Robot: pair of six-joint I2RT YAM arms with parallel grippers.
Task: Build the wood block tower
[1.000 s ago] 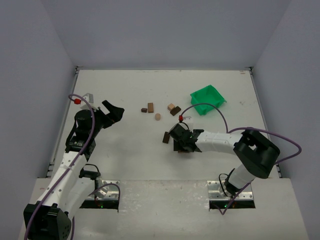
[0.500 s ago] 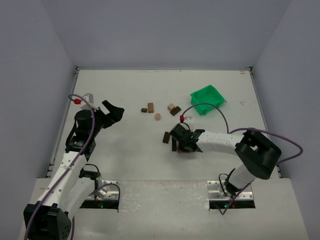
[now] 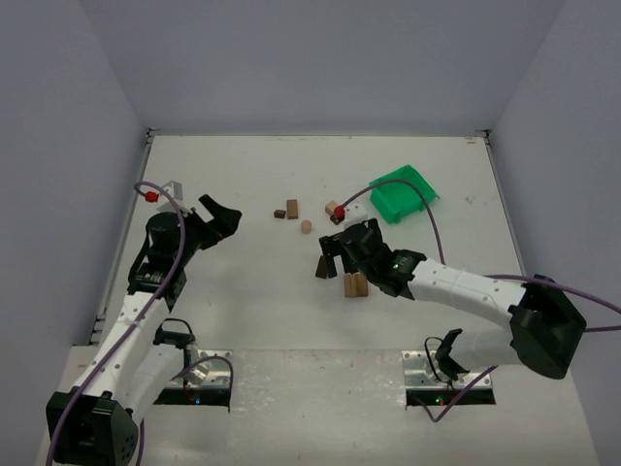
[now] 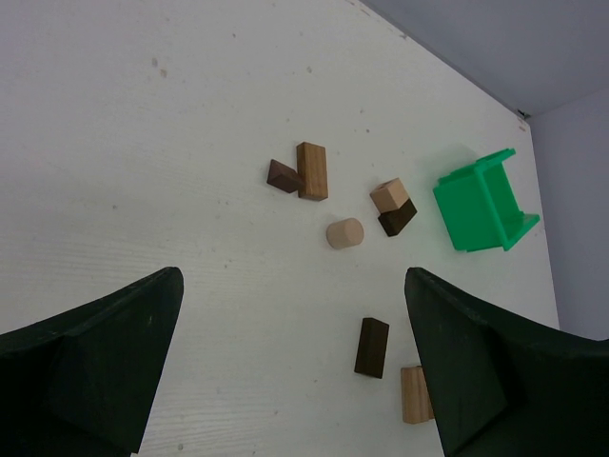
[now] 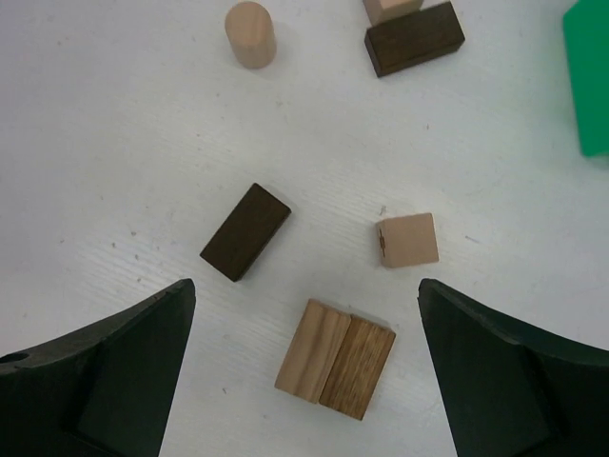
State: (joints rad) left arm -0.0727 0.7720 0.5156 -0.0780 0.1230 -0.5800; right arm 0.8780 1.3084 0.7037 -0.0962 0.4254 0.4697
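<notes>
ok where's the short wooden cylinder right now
In the top view the short cylinder sits near the table's middle, alone, just nearer the arms than the tan rectangular block and left of the tan cube.

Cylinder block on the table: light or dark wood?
Light tan. The cylinder block shows best in the right wrist view.

The right wrist view's edges cut off the green bin and a tan cube; the left jaws half hide a light block
</notes>
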